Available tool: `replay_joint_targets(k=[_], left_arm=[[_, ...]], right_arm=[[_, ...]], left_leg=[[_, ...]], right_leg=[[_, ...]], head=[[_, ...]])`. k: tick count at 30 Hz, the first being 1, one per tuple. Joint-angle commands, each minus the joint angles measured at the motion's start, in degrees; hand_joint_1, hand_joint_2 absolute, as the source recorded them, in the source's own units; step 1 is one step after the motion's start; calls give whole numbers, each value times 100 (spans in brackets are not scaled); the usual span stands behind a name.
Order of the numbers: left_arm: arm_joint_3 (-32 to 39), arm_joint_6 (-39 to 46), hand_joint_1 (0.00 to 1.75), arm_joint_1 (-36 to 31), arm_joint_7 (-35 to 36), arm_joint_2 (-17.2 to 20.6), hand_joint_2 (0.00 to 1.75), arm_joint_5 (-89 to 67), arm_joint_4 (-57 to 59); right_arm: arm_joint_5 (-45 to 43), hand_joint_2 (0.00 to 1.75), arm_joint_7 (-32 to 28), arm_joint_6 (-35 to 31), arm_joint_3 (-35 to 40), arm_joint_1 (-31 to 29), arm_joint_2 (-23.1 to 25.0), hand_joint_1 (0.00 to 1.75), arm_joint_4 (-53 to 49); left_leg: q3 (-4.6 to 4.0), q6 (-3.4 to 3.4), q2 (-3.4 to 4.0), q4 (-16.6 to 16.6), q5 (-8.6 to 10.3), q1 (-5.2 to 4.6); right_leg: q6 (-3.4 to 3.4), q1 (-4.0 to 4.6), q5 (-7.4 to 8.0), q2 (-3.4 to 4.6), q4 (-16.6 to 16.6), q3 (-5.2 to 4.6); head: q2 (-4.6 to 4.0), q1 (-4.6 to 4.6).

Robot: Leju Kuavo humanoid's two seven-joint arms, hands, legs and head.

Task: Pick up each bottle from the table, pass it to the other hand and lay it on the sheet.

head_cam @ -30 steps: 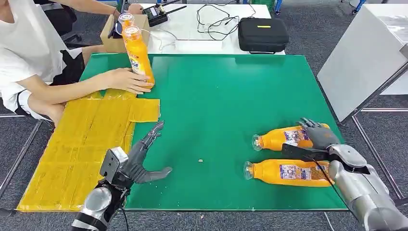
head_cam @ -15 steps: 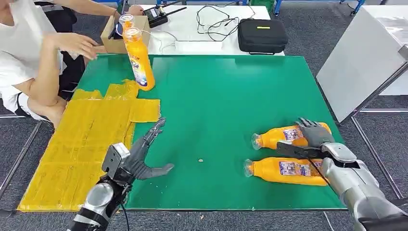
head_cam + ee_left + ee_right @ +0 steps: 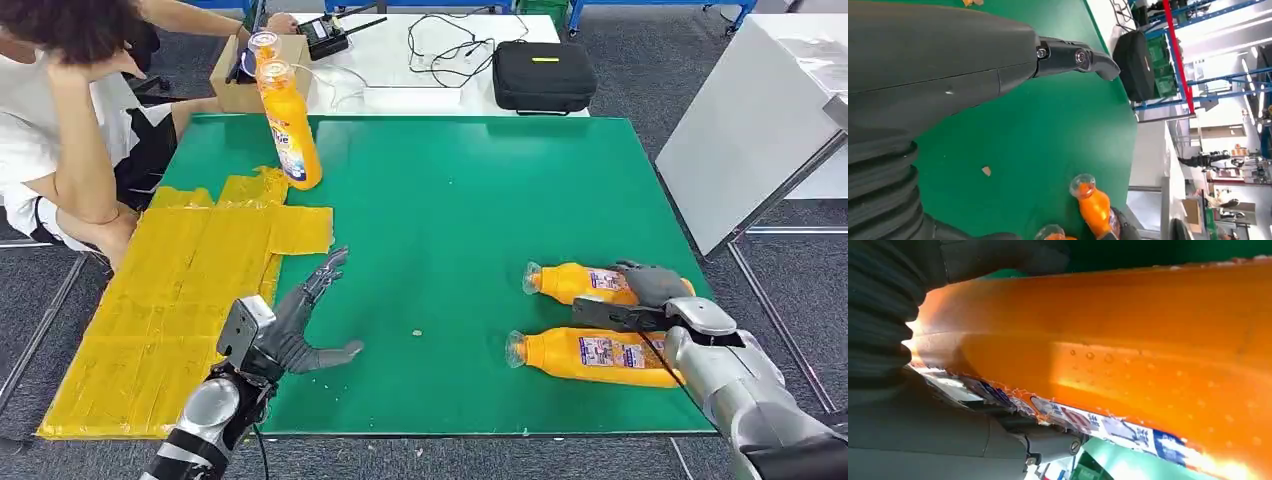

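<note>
Two orange bottles lie side by side on the green table [image 3: 460, 200] at the right. My right hand [image 3: 648, 292] grips the far lying bottle [image 3: 575, 283], fingers curled over its body and thumb on its near side; up close its orange side [image 3: 1128, 340] lies against the hand [image 3: 923, 440]. The near lying bottle [image 3: 590, 356] is free. A third orange bottle [image 3: 290, 125] stands upright at the far edge of the yellow sheet [image 3: 180, 290]. My left hand [image 3: 298, 325] hovers open at the sheet's right edge, fingers spread [image 3: 1073, 55], and past them lie the two bottles [image 3: 1093, 205].
A person sits at the far left, one hand raised to the head [image 3: 90, 70]. Another bottle stands upright on the green table just behind the third one. A cardboard box [image 3: 240, 75], a black case [image 3: 545, 72] and cables sit on the white table behind. A white panel [image 3: 760, 110] stands to the right.
The person let go of the nearer upright bottle and drew the hand back to the head. My right hand's fingers curled tighter around the far lying bottle, which shifted slightly away.
</note>
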Motion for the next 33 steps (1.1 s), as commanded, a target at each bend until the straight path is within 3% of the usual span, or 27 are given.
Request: replay_joint_targets(k=[1, 3, 7, 8, 9, 10, 22, 24, 29, 33], left_arm=[[-188, -6, 0, -282, 6, 66, 175, -48, 349], [-191, -3, 0, -265, 9, 68, 175, -60, 298], [-129, 32, 0, -54, 100, 101, 175, -133, -11], [-117, 35, 0, -8, 106, 109, 175, -140, -81], [-77, 56, 0, 68, 148, 108, 175, -181, -181], [-59, 60, 0, 114, 159, 113, 175, -199, -253], [-60, 60, 0, 102, 162, 109, 175, -202, -247], [-39, 86, 0, 121, 203, 83, 175, -260, -245], [-45, 117, 0, 111, 244, 72, 175, -329, -287], [-76, 130, 0, 130, 257, 99, 175, -353, -332]], right_arm=[[112, 175, -126, 185, 420, -41, 194, 166, 343], [202, 175, -139, 9, 518, -73, 226, 171, 196], [-61, 175, -91, -1332, 101, 267, 421, 175, -568], [-48, 175, -49, -1290, 86, 326, 443, 175, -703], [-75, 175, 38, -1839, -197, 580, 512, 175, -1280], [-4, 175, 165, -1831, -282, 722, 551, 175, -1658], [-11, 175, 150, -1837, -299, 733, 518, 175, -1665], [295, 175, 297, -2496, -551, 964, 679, 175, -2119], [683, 175, 562, -2810, -941, 1638, 1106, 175, -3699], [181, 175, 351, -3076, -1183, 2014, 1428, 175, -4614]], left_leg=[[15, -8, 11, -4, -3, 3], [14, -7, 14, -4, -2, 2], [17, -9, 24, -5, -6, 4], [14, -7, 28, -4, -6, 5], [19, -10, 40, -6, -9, 3], [15, -10, 43, -5, -10, 2], [-22, -8, 22, 3, -13, -2], [-32, -7, 12, -1, -6, -1], [-27, -13, 30, 1, -15, 0], [-42, -9, 10, -1, -5, 3]], right_leg=[[-2, 4, -3, -2, -8, 18], [-2, 3, -2, 1, -6, 16], [-3, 6, -1, 12, -8, 18], [-3, 7, 1, 17, -6, 15], [-4, 6, -1, 22, -8, 18], [-4, 5, -1, 25, -3, 14], [2, 1, -12, 13, 7, -15], [1, 0, -7, 8, 5, -24], [-3, 3, -11, 22, 7, -22], [-2, 4, -6, 8, 7, -37]], head=[[0, 0], [0, -2], [0, -2], [0, 2], [0, -4], [0, 2], [0, -2], [0, -2], [0, 0], [0, -2]])
